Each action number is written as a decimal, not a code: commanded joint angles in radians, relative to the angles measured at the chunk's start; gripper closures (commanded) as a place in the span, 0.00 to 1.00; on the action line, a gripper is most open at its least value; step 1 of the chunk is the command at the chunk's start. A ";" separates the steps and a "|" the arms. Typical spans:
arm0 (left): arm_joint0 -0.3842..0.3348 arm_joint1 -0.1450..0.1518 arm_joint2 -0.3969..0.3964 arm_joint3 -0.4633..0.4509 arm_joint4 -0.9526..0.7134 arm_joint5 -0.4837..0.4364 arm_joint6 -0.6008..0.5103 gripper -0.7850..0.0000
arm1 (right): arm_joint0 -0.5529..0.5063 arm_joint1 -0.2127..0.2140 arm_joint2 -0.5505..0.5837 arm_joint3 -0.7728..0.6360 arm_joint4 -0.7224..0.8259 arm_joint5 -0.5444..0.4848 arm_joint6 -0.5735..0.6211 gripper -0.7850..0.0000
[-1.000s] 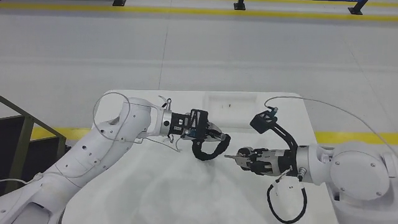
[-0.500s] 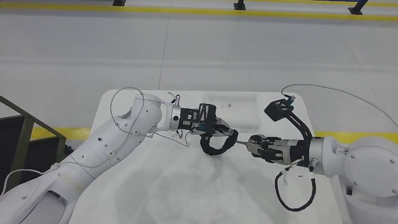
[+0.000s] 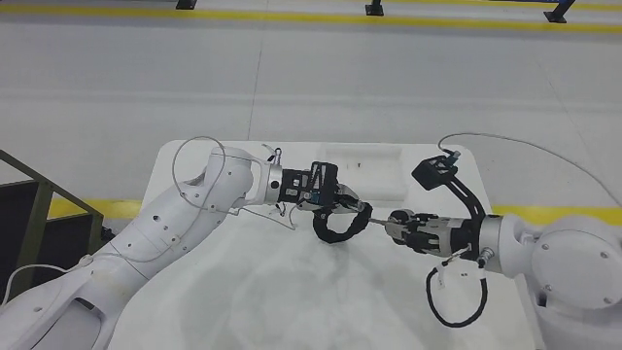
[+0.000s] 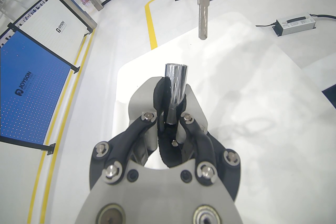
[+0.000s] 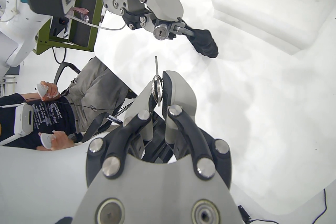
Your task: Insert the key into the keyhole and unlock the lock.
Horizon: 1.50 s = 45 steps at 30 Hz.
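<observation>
My left gripper is shut on the lock, a chrome cylinder with a black cable loop hanging below it. The cylinder's keyhole face points toward my right gripper. My right gripper is shut on the key by its head and ring, blade pointing at the lock. In the left wrist view the key hangs a short gap beyond the cylinder's end, slightly to one side. From above, the left gripper and right gripper face each other over the table's middle.
A white foam tray lies at the table's far edge, just behind both grippers. A green-framed rack stands off the table's left side. A grey power box lies on the floor beyond the table.
Both arms shifted toward the table's far right over the last second, and the key came up close to the lock's end. In the last half second almost nothing moved.
</observation>
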 commanded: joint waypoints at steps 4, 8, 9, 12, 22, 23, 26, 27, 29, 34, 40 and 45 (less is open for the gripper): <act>0.041 -0.004 -0.028 0.026 -0.076 -0.001 -0.017 1.00 | 0.059 0.011 -0.027 0.000 -0.031 -0.001 0.044 1.00; 0.043 -0.016 -0.028 0.045 -0.061 -0.011 0.021 1.00 | 0.089 0.022 -0.053 0.000 -0.084 0.002 0.043 1.00; 0.041 -0.019 -0.026 0.048 -0.046 -0.008 0.033 1.00 | 0.091 0.025 -0.056 0.000 -0.106 0.008 0.037 1.00; 0.038 -0.032 -0.015 0.058 -0.008 -0.006 0.068 1.00 | 0.102 0.034 -0.074 0.000 -0.135 0.021 0.025 1.00; 0.035 -0.074 -0.002 0.114 0.053 0.046 0.154 1.00 | 0.119 0.073 -0.078 0.000 -0.129 0.017 0.029 1.00; 0.037 -0.077 -0.004 0.119 0.056 0.057 0.162 1.00 | 0.116 0.077 -0.077 0.000 -0.120 0.019 0.027 1.00; 0.039 -0.086 -0.006 0.127 0.069 0.079 0.182 1.00 | 0.112 0.091 -0.079 0.000 -0.098 0.024 0.022 1.00; 0.040 -0.089 -0.006 0.129 0.074 0.085 0.187 1.00 | 0.111 0.096 -0.079 0.000 -0.092 0.026 0.020 1.00; 0.042 -0.094 -0.007 0.134 0.083 0.094 0.192 1.00 | 0.110 0.105 -0.081 0.000 -0.077 0.031 0.015 1.00; 0.048 -0.106 -0.011 0.147 0.101 0.114 0.205 1.00 | 0.109 0.130 -0.085 0.000 -0.031 0.051 -0.005 1.00; 0.052 -0.120 -0.015 0.152 0.128 0.139 0.211 1.00 | 0.102 0.164 -0.087 0.000 0.023 0.079 -0.033 1.00; 0.057 -0.130 -0.021 0.155 0.141 0.152 0.213 1.00 | 0.098 0.194 -0.086 0.000 0.065 0.105 -0.059 1.00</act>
